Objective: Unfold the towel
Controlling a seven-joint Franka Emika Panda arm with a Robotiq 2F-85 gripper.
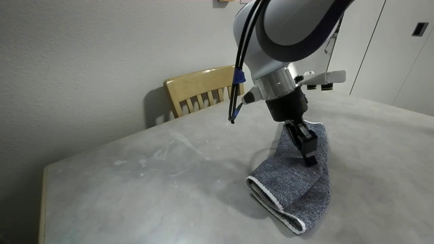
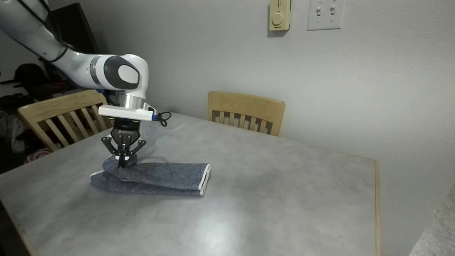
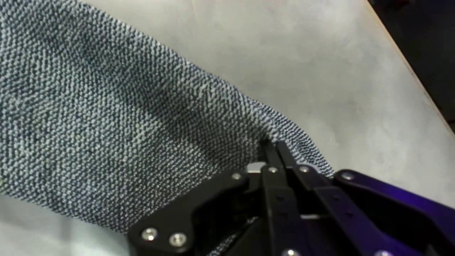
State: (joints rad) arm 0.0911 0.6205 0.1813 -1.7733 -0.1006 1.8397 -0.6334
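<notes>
The towel [image 2: 177,175] lies folded on the surface [image 2: 284,192], and the pincer [image 2: 121,166] looks squeezed together on a bit of it. If it has too many layers, the whole towel might come up folded.

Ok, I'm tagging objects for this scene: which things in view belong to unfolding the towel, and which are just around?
Belongs to the job:
towel, folded over itself on the table
gripper, closed, down at the towel

Just around:
two wooden chairs
yellowish wall box
switch plate
dark clutter, too dim to name
</notes>
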